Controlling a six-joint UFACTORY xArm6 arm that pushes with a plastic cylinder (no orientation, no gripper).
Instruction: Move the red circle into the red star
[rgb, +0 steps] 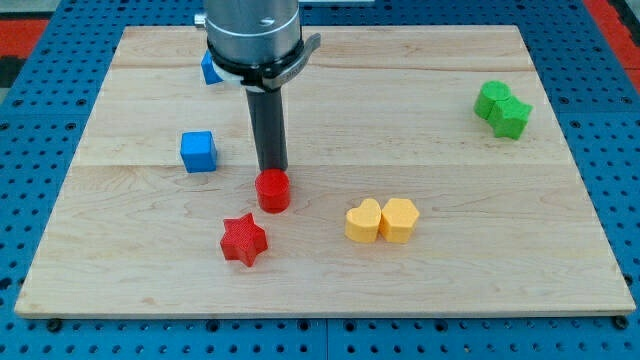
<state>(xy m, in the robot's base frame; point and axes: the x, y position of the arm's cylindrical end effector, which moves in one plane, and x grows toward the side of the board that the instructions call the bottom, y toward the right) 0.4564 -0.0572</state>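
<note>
The red circle (273, 190), a short red cylinder, stands on the wooden board (450, 120) a little left of centre. The red star (243, 240) lies just below and to the left of it, with a small gap between them. My tip (272, 168) is the lower end of the dark rod; it sits right behind the red circle, at its top edge in the view, and seems to touch it.
A blue cube (198, 151) lies left of the rod. Another blue block (210, 69) is partly hidden behind the arm at the top. A yellow heart (362, 221) and yellow hexagon (399, 219) touch at lower centre-right. Two green blocks (502, 108) sit at upper right.
</note>
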